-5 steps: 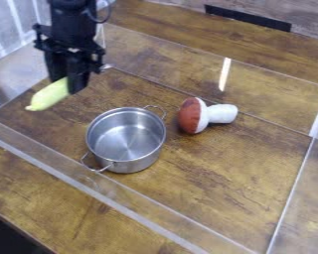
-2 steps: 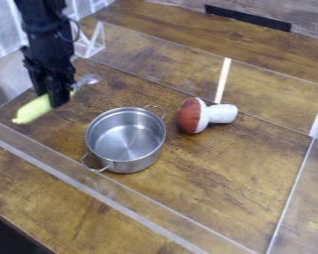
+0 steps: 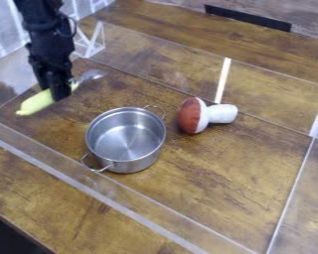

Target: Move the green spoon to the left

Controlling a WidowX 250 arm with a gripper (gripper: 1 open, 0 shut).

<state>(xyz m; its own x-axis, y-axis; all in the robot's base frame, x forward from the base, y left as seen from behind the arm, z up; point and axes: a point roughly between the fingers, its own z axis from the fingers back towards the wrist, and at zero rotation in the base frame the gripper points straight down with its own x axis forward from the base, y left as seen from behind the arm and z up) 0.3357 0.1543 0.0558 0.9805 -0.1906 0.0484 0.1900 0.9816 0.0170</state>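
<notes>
Since a second ago, the green spoon (image 3: 40, 100) has travelled left and down with the hand (image 3: 52, 87), which grips it near the middle, fingers clamped on it. Its green end hangs low over the wooden bench (image 3: 189, 189) near the left clear wall. Right of it stands a steel pot (image 3: 126, 138). Farther right lies a red-brown mushroom toy (image 3: 202, 114).

single high front view over the table (image 3: 215, 198)
</notes>
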